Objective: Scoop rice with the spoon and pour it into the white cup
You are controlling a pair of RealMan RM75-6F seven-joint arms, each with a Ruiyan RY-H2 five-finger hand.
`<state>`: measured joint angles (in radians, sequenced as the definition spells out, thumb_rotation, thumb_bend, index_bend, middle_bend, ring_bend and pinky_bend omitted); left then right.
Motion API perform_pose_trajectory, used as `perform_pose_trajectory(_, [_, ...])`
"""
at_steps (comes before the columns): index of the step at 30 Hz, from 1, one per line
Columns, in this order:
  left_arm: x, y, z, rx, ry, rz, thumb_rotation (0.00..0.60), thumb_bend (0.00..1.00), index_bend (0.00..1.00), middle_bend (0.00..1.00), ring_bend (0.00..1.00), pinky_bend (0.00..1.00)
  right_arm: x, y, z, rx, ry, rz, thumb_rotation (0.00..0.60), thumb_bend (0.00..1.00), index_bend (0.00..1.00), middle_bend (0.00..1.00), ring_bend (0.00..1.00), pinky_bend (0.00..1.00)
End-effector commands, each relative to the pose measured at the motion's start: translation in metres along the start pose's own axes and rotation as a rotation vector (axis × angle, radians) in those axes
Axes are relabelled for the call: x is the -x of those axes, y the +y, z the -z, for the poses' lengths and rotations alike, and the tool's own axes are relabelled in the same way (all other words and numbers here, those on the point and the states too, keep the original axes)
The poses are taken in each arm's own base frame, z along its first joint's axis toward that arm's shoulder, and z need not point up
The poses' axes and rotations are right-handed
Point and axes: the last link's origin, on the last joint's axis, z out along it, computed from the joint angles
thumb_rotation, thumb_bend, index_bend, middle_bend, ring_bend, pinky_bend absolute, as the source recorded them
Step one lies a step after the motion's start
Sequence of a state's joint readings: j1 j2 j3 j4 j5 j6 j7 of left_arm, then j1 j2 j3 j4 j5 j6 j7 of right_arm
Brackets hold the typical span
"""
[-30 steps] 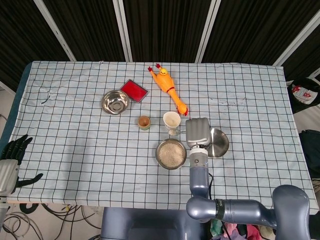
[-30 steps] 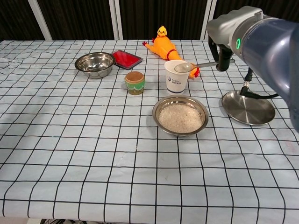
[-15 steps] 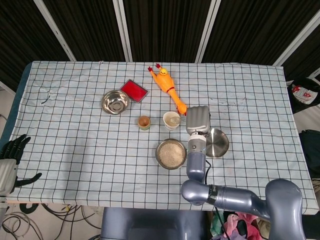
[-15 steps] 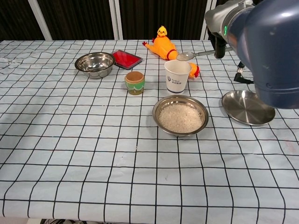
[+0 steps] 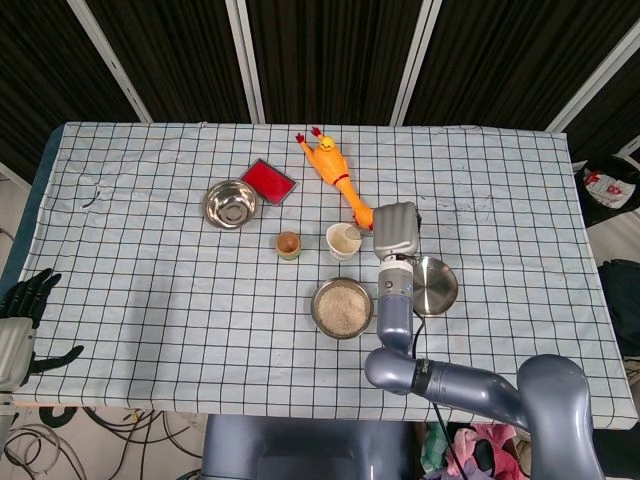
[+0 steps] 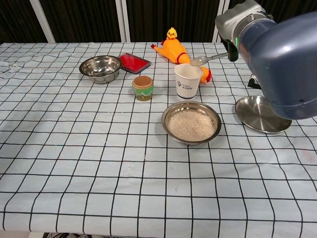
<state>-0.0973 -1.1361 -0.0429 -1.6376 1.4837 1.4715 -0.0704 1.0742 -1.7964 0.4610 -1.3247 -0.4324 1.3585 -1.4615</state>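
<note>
Near edge first: rice bowl (image 6: 191, 122) sits at 6 o'clock from the white cup (image 6: 187, 80), just apart from it, still well filled. Flat steel plate (image 6: 262, 113) lies at 3 o'clock from the bowl.

We've got the spoon (image 6: 208, 59) in the right hand (image 6: 233, 49), fingers wrapped on the handle end; exact finger layout is hidden behind the forearm in chest view and under the hand's back in head view (image 5: 396, 229). Left hand (image 5: 30, 295) is parked off the table's near-left corner, fingers apart, holding nothing.

Key relation: spoon's long axis runs roughly 3-to-9 o'clock in chest view, handle at the hand, bowl end pointing toward 9, slightly lower than the handle. That bowl end hangs over the cup's right rim, not touching as far as we can tell. Cup lies at about 8 o'clock from the hand. We can't tell how much rice is in the spoon.

Our read: pour step, needs a roll of the wrist.

Far side: rubber chicken (image 6: 174, 49) just behind the cup.
</note>
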Motion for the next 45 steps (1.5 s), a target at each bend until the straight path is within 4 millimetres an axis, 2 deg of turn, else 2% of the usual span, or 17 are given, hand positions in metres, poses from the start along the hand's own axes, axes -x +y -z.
perform_pose_trajectory(1, [0.0, 0.0, 0.0, -0.001, 0.0, 0.002, 0.6, 0.02, 0.0, 0.0, 0.0, 0.0, 0.003, -0.002, -0.001, -0.01, 0.03, 0.04, 0.6, 0.45, 0.65, 1.0, 1.0, 1.0])
perform_pose_trajectory(12, [-0.001, 0.0, 0.0, -0.001, -0.002, 0.012, 0.6, 0.02, 0.0, 0.0, 0.0, 0.0, 0.018, -0.01, -0.003, -0.038, 0.101, 0.169, 0.6, 0.45, 0.65, 1.0, 1.0, 1.0])
perform_pose_trajectory(33, [-0.002, 0.001, -0.001, -0.005, -0.007, 0.031, 0.6, 0.02, 0.0, 0.0, 0.0, 0.0, 0.025, -0.023, 0.001, -0.15, 0.433, 0.45, 0.6, 0.45, 0.65, 1.0, 1.0, 1.0])
perform_pose_trajectory(39, [-0.002, 0.001, -0.002, -0.003, -0.009, 0.032, 0.6, 0.02, 0.0, 0.0, 0.0, 0.0, 0.026, -0.024, -0.001, -0.2, 0.59, 0.613, 0.6, 0.45, 0.65, 1.0, 1.0, 1.0])
perform_pose_trajectory(45, [-0.002, 0.001, -0.003, -0.001, -0.011, 0.033, 0.6, 0.02, 0.0, 0.0, 0.0, 0.0, 0.029, -0.021, -0.004, -0.216, 0.63, 0.655, 0.6, 0.45, 0.65, 1.0, 1.0, 1.0])
